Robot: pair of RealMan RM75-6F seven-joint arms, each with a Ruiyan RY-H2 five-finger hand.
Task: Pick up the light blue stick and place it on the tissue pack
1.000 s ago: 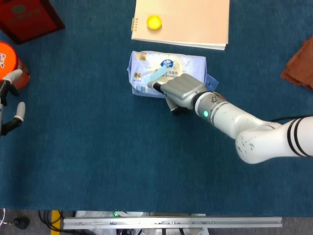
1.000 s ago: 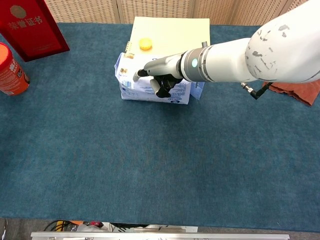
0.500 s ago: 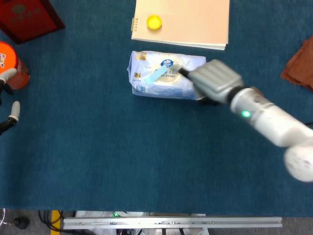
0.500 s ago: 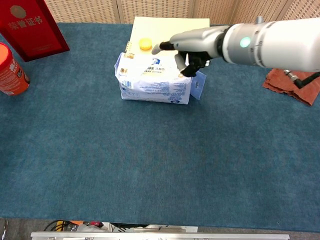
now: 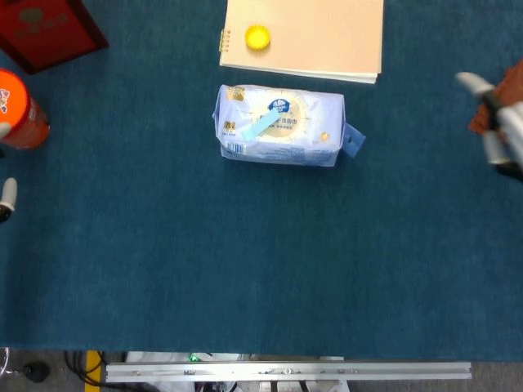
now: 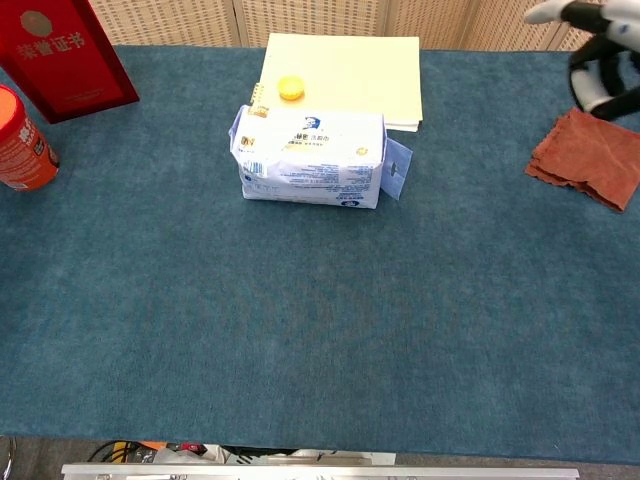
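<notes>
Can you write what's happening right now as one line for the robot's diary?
stick: light blue stick lying on tissue pack | right hand: empty, over brown cloth | left hand: at edge

Place: looks like a lab test bench
Surface: table (image 5: pixel 163 269) covered in blue carpet-like cloth
Backdrop: perforated beige panels (image 6: pixel 180 20)
Edge: metal rail (image 5: pixel 286 372), cables below

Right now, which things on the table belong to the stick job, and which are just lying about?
Job:
light blue stick, lying on top of the pack
tissue pack

Lying about:
notebook
yellow cap, on the notebook
orange can
red box
brown cloth
</notes>
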